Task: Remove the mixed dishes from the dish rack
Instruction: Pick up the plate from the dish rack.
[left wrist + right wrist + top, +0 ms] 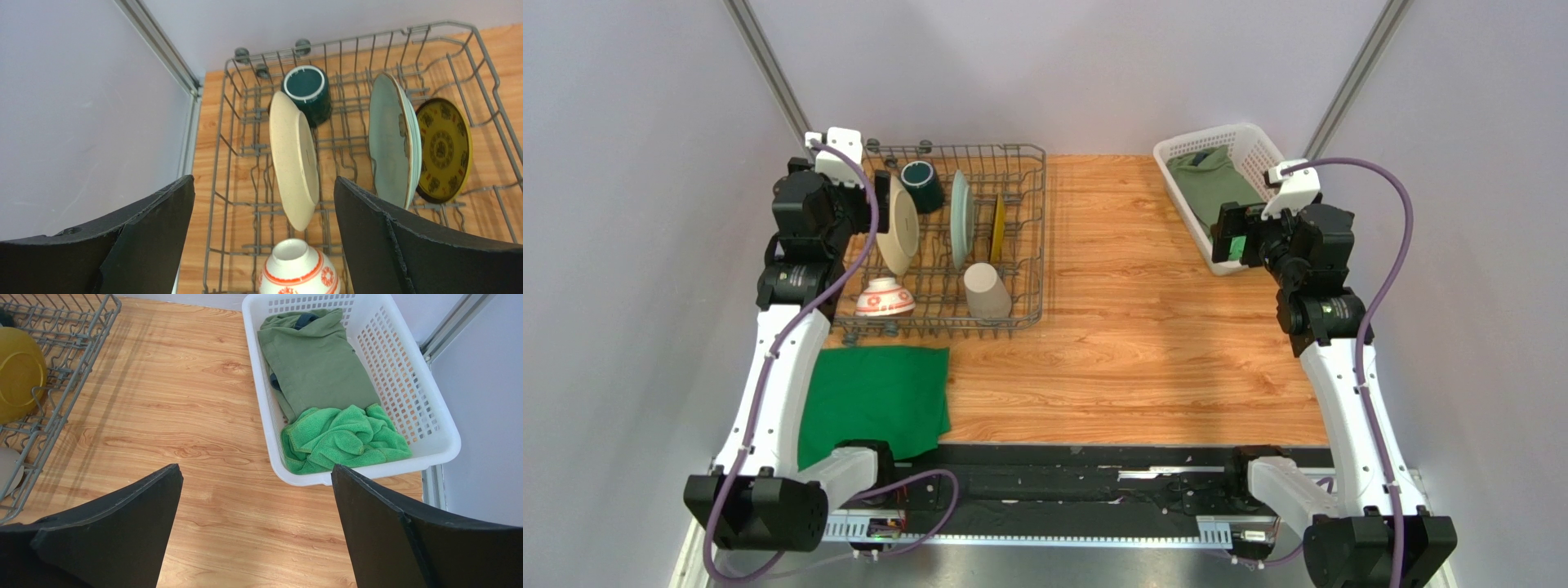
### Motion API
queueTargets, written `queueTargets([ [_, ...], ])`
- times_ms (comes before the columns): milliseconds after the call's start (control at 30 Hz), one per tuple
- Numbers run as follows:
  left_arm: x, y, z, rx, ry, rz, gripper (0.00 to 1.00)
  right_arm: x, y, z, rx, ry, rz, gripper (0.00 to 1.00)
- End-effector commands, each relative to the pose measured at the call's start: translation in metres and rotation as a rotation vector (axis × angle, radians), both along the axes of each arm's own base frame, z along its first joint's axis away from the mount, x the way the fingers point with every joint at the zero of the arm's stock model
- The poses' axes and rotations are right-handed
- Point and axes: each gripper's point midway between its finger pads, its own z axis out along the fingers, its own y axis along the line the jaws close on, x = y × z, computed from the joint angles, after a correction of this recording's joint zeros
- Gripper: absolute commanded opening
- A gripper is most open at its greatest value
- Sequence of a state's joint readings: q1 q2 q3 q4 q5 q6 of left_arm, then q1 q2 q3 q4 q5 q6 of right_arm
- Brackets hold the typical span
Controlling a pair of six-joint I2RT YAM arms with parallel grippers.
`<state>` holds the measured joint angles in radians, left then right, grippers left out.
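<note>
While your left gripper (264,180) hovers above the left end of the dish rack (1036,245), fingers spread wide and holding nothing, you have all six dishes in the rack at the table's (1136,355) far left corner. Its left rim runs close to the side wall, so room there is tight. The cream bowl (294,159) stands on edge, with the dark green mug (307,92) just behind it. The pale teal plate (390,147) and yellow patterned plate (443,150) stand close together to the right. The red-and-white bowl (298,269) sits by the near rim and the beige cup (987,292) near the front right corner. Bare wood lies between the rack and the white basket (362,471). Your right gripper (256,467), fingers wide apart and empty, hangs over that wood beside the basket's rim.
</note>
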<state>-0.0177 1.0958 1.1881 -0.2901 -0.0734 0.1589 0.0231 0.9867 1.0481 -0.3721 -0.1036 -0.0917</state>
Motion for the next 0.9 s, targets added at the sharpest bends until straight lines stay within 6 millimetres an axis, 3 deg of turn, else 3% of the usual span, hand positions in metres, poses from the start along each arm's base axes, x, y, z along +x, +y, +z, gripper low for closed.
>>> queueTargets([
  [0,0.006,0.002,-0.009,-0.041,0.105,-0.018,0.91,0.000,0.007,0.014,-0.011,-0.023,0.048,0.99],
  [400,0.058,0.001,-0.082,-0.129,0.310,-0.059,0.88,0.006,0.011,-0.001,-0.014,0.038,0.078,0.99],
  [867,0.086,-0.008,-0.121,-0.180,0.390,-0.105,0.88,0.004,0.017,-0.004,-0.018,0.037,0.116,0.99],
])
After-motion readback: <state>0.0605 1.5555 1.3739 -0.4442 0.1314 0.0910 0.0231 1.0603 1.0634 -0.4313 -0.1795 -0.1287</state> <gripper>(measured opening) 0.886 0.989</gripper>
